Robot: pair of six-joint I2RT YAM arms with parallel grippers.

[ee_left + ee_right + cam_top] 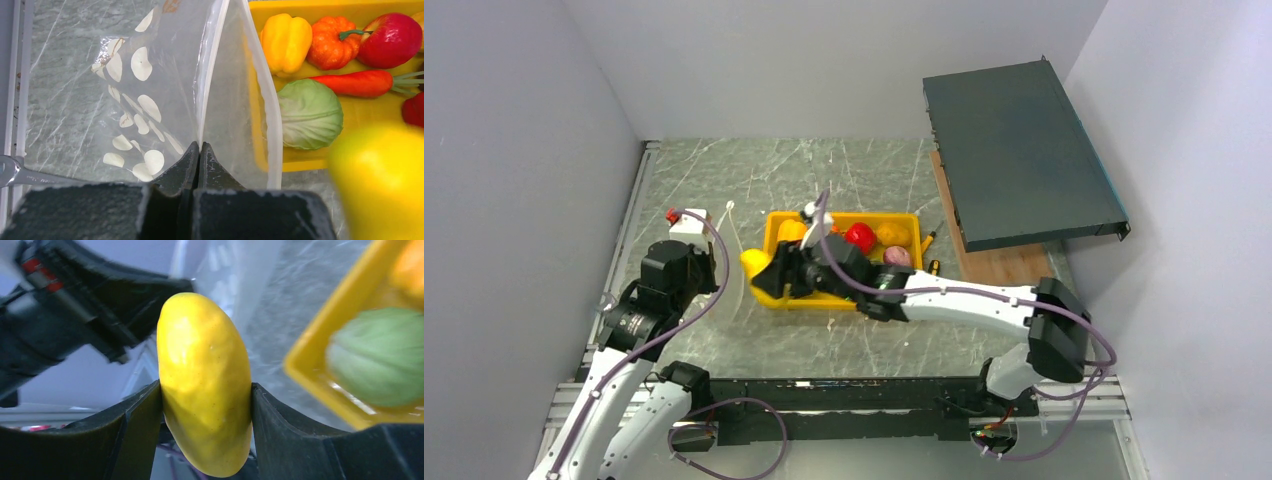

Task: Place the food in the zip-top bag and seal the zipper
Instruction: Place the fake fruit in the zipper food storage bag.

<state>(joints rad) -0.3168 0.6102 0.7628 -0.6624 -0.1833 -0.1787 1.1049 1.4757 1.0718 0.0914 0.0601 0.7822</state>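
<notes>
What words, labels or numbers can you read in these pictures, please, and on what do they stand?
None can be read. The zip-top bag bears only white dots, no letters; the yellow tray and the dark panel show no print.

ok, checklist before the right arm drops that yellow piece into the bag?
1. Right pincer grip on yellow piece: ok, clamped on both sides.
2. Left pincer on zip-top bag: ok, shut on its rim at the zipper.
3. Mouth wide enough for the piece: cannot tell; the rims stand apart.
4. Piece over the mouth: not ok; the left wrist view shows it on the yellow tray side of the rim.
5. Bag interior free: ok, no food seen inside.
</notes>
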